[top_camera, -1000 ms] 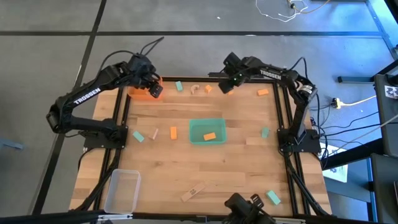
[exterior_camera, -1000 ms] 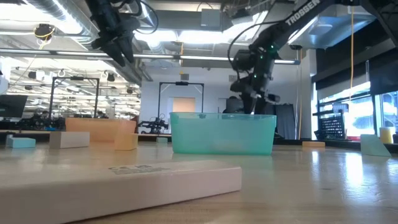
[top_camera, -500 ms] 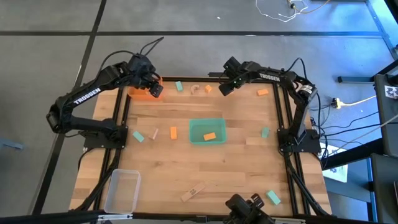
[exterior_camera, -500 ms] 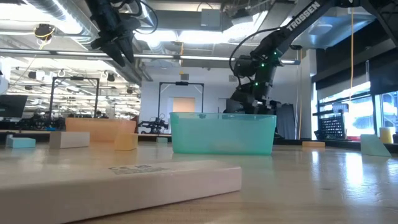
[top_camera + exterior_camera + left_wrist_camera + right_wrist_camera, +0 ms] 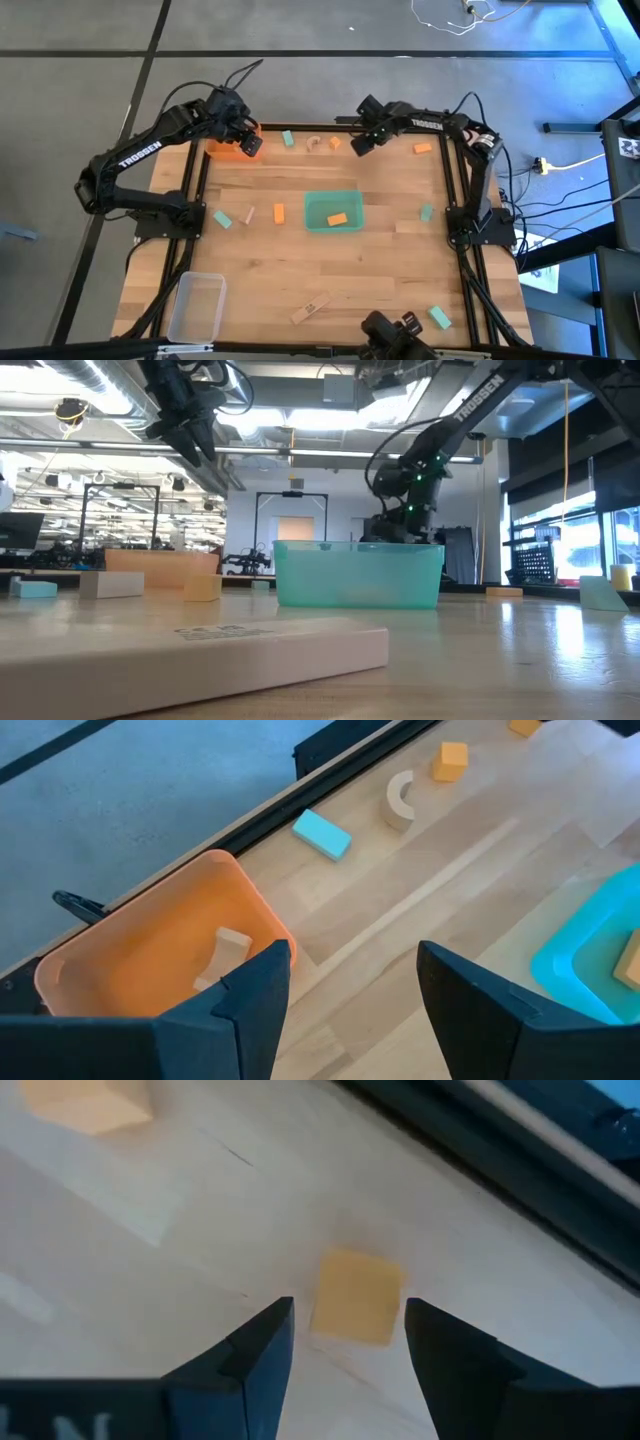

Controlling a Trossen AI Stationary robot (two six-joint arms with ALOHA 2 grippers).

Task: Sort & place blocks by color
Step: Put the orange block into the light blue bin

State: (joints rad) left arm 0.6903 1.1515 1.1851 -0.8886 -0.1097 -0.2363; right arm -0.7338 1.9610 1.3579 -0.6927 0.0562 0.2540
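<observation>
Reaching to the far edge of the table (image 5: 380, 250), the right gripper (image 5: 357, 146) stands open, empty, just beside a small orange cube (image 5: 356, 1296). The cube lies on the wood in line with the gap between the two fingers (image 5: 250, 1355), a little ahead of them, untouched. The left gripper (image 5: 248, 146) waits open over the orange tray (image 5: 130, 960).

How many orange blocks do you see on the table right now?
5. Two cubes by the right gripper at the far edge, a block right of it, one left of the green tray, one inside it. None shows in the orange tray.
</observation>
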